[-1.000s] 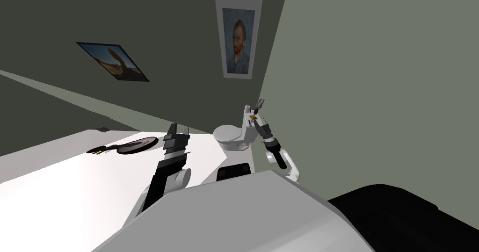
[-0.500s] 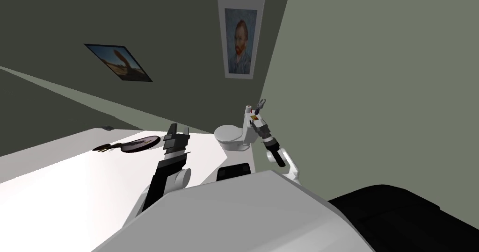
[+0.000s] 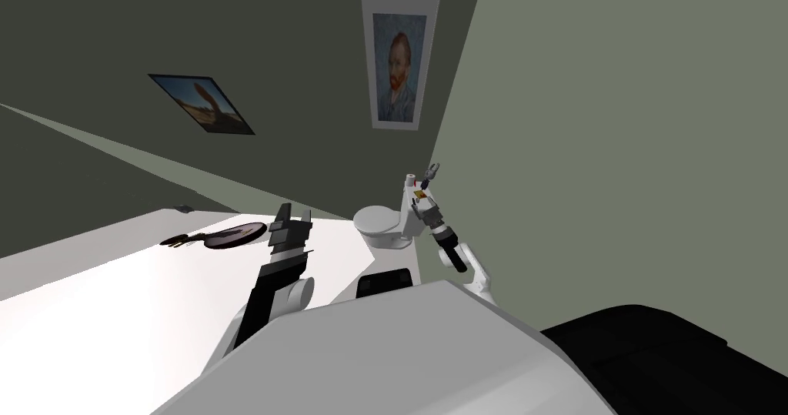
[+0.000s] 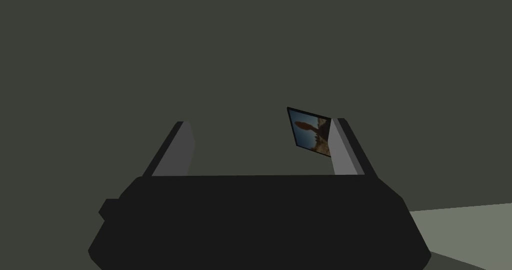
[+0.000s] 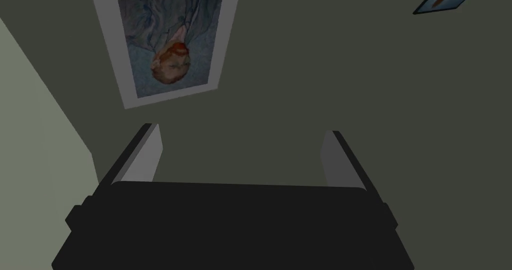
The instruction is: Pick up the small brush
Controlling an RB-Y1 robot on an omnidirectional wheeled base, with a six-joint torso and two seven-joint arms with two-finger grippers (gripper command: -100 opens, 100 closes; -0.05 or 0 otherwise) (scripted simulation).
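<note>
the small brush looks to be the slim grey thing on top of the toilet tank, its long axis slanting away toward the wall corner. your right gripper, fingers spread and empty, sits just short of it but aims at the wall above, so tip it down. the left gripper, also spread, hangs well apart.

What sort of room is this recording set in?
Most likely a bathroom: a white toilet stands in the corner, small items sit on its tank, and a white floor stretches out beside it.
</note>
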